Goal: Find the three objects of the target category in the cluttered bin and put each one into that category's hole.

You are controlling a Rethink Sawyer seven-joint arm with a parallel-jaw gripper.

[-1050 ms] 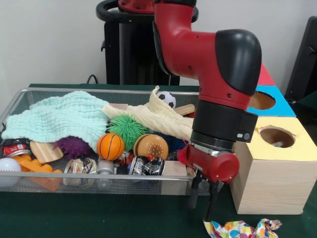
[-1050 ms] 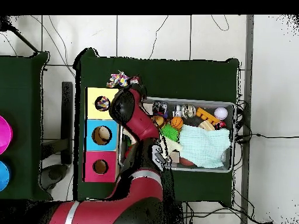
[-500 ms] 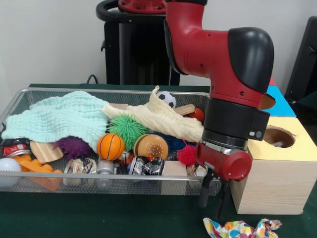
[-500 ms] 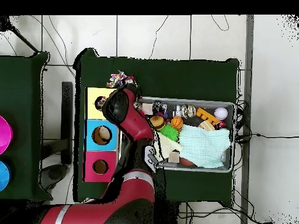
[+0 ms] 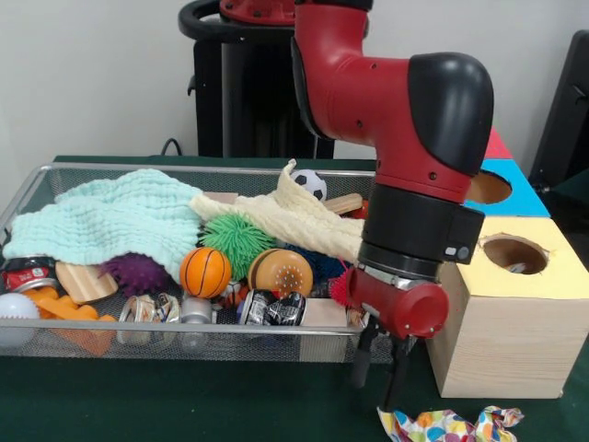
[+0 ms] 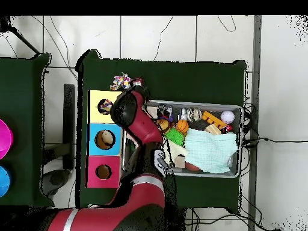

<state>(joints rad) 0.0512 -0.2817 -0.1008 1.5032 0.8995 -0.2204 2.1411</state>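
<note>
The wire bin (image 5: 37, 180) is crowded: a mint cloth (image 5: 110, 221) covers its left and back, and a cream cloth (image 5: 285, 221) drapes across the middle toward the arm (image 5: 396, 120). Under and in front of the cloths lie a green spiky ball (image 5: 236, 237), a purple spiky ball (image 5: 136, 273), a small basketball (image 5: 204, 272), an orange-brown toy hamburger (image 5: 280, 272) and a red spiky ball (image 5: 339, 287) partly hidden by the arm. A soccer ball (image 5: 310, 183) sits at the back beside a wooden block (image 5: 344, 203). Along the front wall are crushed cans (image 5: 272, 308), a red can (image 5: 28, 273), a white ball (image 5: 17, 316), a wooden piece (image 5: 85, 282) and orange plastic pieces (image 5: 69, 318). To the right of the bin stands the wooden box (image 5: 502, 345) with three holes: the yellow hole (image 5: 515, 254) has something small inside, too dim to name; the blue hole (image 5: 486, 187) is behind it, and the red section (image 5: 494, 143) is mostly hidden. In the overhead view the three sections (image 6: 104, 138) run in a row beside the bin (image 6: 237, 108). The gripper (image 5: 379, 370) hangs just outside the bin's front right corner, beside the box, its fingers (image 5: 361, 361) fully open and holding nothing, above a crumpled colourful wrapper (image 5: 449, 424) on the green table (image 5: 184, 401).
</note>
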